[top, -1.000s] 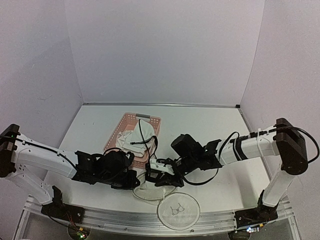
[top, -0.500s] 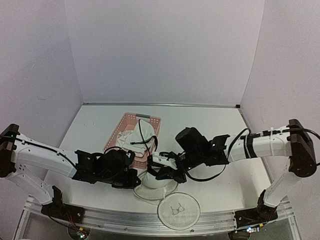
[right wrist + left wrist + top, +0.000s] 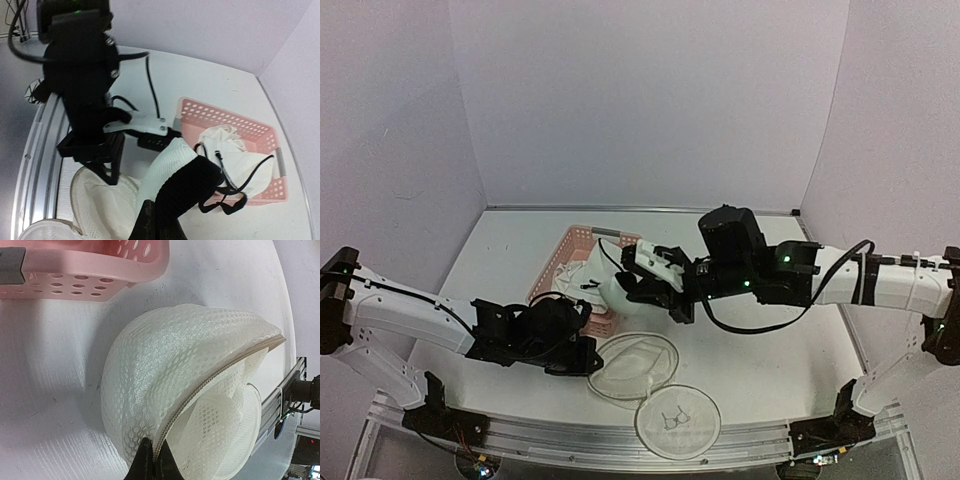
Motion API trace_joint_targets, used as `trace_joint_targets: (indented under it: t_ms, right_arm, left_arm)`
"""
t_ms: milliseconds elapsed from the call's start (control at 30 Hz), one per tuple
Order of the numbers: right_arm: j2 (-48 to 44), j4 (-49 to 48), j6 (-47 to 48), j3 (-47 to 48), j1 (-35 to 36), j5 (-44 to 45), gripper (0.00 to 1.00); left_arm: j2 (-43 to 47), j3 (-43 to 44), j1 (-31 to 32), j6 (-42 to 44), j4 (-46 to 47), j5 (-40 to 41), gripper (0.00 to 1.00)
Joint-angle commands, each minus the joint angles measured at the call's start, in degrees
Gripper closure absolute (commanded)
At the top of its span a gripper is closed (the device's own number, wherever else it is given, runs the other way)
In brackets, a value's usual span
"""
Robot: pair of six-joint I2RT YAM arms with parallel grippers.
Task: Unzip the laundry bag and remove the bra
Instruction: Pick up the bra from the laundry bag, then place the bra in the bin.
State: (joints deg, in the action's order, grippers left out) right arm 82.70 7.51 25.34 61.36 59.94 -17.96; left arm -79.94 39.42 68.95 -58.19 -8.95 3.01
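The laundry bag [image 3: 635, 366] lies flattened and unzipped on the table, a white mesh pouch [image 3: 165, 370] with its zip edge gaping. My left gripper [image 3: 584, 354] is shut on that zip edge [image 3: 153, 460] at the bag's left rim. The bra [image 3: 608, 293], a white cup with black band [image 3: 200, 185] and thin black straps, hangs above the table beside the pink basket. My right gripper [image 3: 632, 286] is shut on the bra [image 3: 167, 167], lifted clear of the bag [image 3: 100, 205].
The pink slotted basket [image 3: 572, 243] stands behind the bag and holds white garments with black straps [image 3: 582, 276]. A second white mesh disc with a black bra outline [image 3: 677, 420] lies at the table's front edge. The basket's wall [image 3: 85, 280] is close to the left gripper.
My right gripper has shut on the bra, then risen and moved back toward the basket, drawing the bra out of the bag. The bag has sunk flat. The left gripper has stayed put.
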Motion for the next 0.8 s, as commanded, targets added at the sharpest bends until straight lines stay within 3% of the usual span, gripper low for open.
trace_joint_targets:
  t_ms: [0,233,500,767]
  right_arm:
    - [-0.9,-4.3,0.1,6.8,0.1,7.7,1.00]
    - [8.4,-6.7,1.2,18.5,-0.6,14.2,1.00]
    - [25.6,-7.1,0.2,33.2,-2.5,20.0,1.00]
    - [37.5,-7.1,-1.7,39.9,-3.2,21.4,1.00]
  left_arm:
    - [-0.3,2.6,-0.3,1.3,1.2,-0.3,1.00]
    - [0.2,2.2,-0.2,1.6,1.2,-0.1,1.00]
    - [0.9,2.4,-0.2,2.3,1.3,0.2,1.00]
    - [0.8,2.9,-0.2,3.1,1.2,0.2,1.00]
